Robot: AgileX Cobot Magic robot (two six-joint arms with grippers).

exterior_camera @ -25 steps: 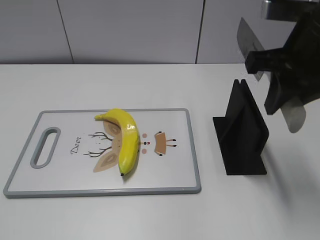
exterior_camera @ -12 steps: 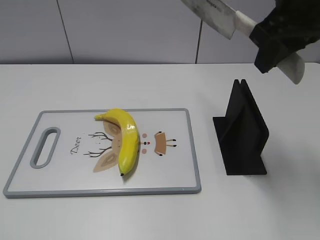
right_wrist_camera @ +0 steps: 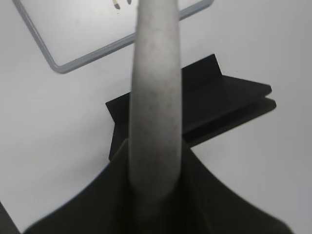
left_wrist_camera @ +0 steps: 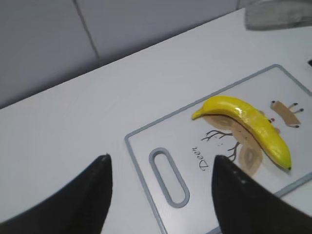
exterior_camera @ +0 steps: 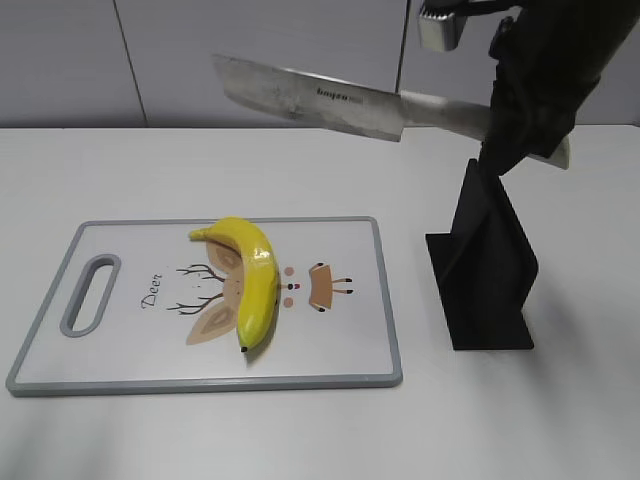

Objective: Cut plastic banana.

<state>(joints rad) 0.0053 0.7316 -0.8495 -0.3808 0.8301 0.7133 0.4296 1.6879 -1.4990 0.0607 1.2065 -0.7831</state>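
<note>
A yellow plastic banana (exterior_camera: 253, 279) lies on a white cutting board (exterior_camera: 330, 340) with a grey rim and a deer print; it also shows in the left wrist view (left_wrist_camera: 248, 127). My right gripper (exterior_camera: 515, 125) is shut on the pale handle (right_wrist_camera: 155, 97) of a steel knife (exterior_camera: 310, 97). The blade points left, held high above the table behind the board. My left gripper (left_wrist_camera: 160, 187) is open and empty, in front of the board's left end. It is out of the exterior view.
A black knife stand (exterior_camera: 487, 262) sits on the white table right of the board, below my right gripper; it also shows in the right wrist view (right_wrist_camera: 214, 105). A grey panelled wall closes the back.
My right gripper has swung the knife's blade leftward until it lies nearly level, high above the board's far edge. The banana has not moved.
</note>
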